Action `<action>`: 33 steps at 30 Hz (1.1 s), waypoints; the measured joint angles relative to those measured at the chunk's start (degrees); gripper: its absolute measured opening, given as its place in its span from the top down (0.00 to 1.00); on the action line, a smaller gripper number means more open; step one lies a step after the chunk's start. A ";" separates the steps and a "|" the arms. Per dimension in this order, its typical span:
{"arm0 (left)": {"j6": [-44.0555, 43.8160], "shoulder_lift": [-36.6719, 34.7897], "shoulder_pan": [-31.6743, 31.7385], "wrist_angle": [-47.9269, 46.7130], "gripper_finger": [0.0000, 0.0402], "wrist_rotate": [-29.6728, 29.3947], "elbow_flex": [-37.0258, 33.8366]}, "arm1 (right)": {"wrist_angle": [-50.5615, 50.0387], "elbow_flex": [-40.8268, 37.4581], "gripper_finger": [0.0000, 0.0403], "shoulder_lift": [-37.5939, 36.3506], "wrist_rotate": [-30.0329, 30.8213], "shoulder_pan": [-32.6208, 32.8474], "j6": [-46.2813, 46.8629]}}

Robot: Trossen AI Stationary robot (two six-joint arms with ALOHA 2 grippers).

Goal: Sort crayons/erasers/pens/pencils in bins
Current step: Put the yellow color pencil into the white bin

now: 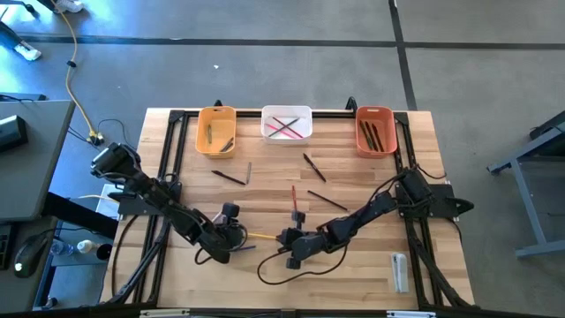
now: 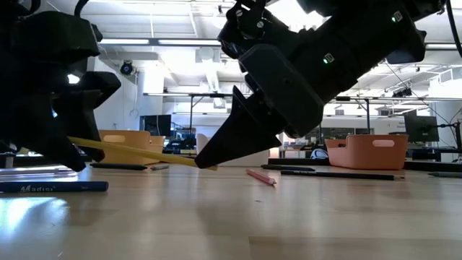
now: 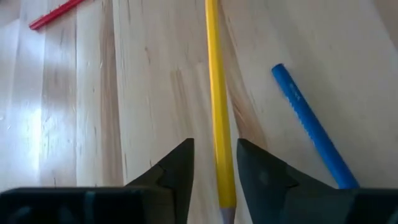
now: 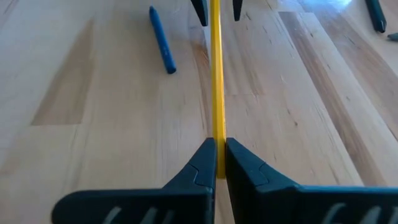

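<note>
My right jaws (image 4: 217,163) are pinched tight on one end of a yellow pencil (image 4: 216,74), held just above the bench (image 1: 353,283). My left jaws (image 3: 214,163) stand spread on either side of its other end, a gap showing on each side, so they are not gripping it. Both sit at the near middle of the bench, facing each other along the pencil.

Just beside the left jaws lies a blue crayon (image 3: 308,124), clear of the pencil. A red pencil (image 1: 293,198) lies near the right jaws, toward the bins. Dark pens lie loose across the middle: one (image 1: 229,177) on the left, one (image 1: 314,167) in the centre, one (image 1: 327,201) by my right arm. A whitish oblong eraser (image 1: 400,270) lies near the right front corner.

At the far edge stand three bins: the yellow-orange bin (image 1: 216,130) holds dark sticks, the white bin (image 1: 287,123) holds crossed pink and green pencils, the red-orange bin (image 1: 375,129) holds dark pens.
</note>
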 joint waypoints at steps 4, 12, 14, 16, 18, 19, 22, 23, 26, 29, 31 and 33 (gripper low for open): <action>0.02 -0.07 0.03 -1.60 0.80 0.02 1.19 | 0.04 0.00 0.99 -0.01 0.00 0.00 0.00; -0.16 -0.07 2.42 -2.37 0.97 3.23 1.49 | 0.13 0.00 0.99 -0.05 0.06 0.00 0.00; -0.02 -0.07 2.86 -2.37 0.98 3.37 1.49 | 0.06 0.00 0.99 -0.05 0.03 0.00 0.01; -0.02 -0.07 3.20 -2.37 0.98 3.52 1.49 | 0.06 0.00 0.97 -0.05 0.00 0.00 0.06; -0.26 -0.07 3.38 -2.37 0.98 3.56 1.49 | -0.03 0.00 0.93 -0.05 0.00 0.00 -0.05; -0.28 -0.07 3.37 -2.38 0.98 3.55 1.49 | -0.02 0.00 0.90 -0.05 -0.02 -0.02 -0.37; -0.47 -0.07 3.37 -2.55 0.99 2.97 1.49 | -0.32 0.00 0.81 -0.44 -0.09 0.02 -0.67; -0.50 -0.08 3.38 -2.65 0.99 2.50 1.49 | -0.57 0.00 0.77 -0.84 -0.09 0.03 -0.61; -1.76 -0.33 3.49 -3.22 0.99 1.32 1.49 | -2.65 0.01 0.67 -3.09 0.63 0.54 -0.11; -3.85 -1.12 4.29 -4.53 0.99 1.15 1.49 | -6.11 0.04 0.58 -6.61 1.28 2.05 -0.48; -5.13 -2.14 5.12 -6.10 1.00 0.46 1.49 | -8.90 0.07 0.54 -9.09 2.37 3.28 -1.19; -5.57 -3.64 6.25 -7.47 1.00 -0.58 1.49 | -13.17 0.09 0.53 -11.51 2.70 4.37 -2.82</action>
